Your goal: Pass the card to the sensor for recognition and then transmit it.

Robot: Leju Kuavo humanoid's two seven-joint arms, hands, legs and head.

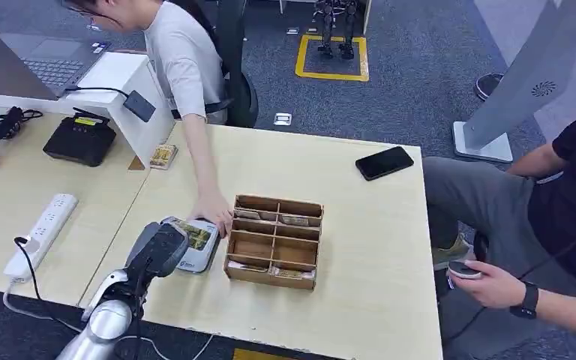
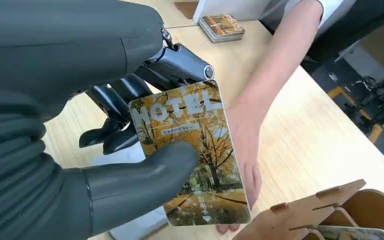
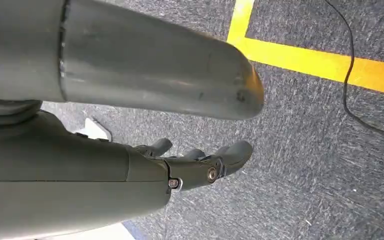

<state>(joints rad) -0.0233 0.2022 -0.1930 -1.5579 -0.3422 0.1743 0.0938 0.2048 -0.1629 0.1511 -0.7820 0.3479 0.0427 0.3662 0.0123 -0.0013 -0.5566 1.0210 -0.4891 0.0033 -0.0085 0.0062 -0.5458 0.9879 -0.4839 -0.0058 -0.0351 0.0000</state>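
Pinching the hotel card (image 2: 190,155) flat-faced, left robot hand (image 1: 157,249).

Black phone (image 1: 384,162) on table (image 1: 360,300), power strip (image 1: 41,234)

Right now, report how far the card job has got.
Done: the left hand has picked up the hotel card, pinched between thumb and fingers. In hand: it holds the card over the white sensor, where a person's hand also rests. Whether the card has been read cannot be told. Left: passing it on. The right hand hangs over the floor, holding nothing.
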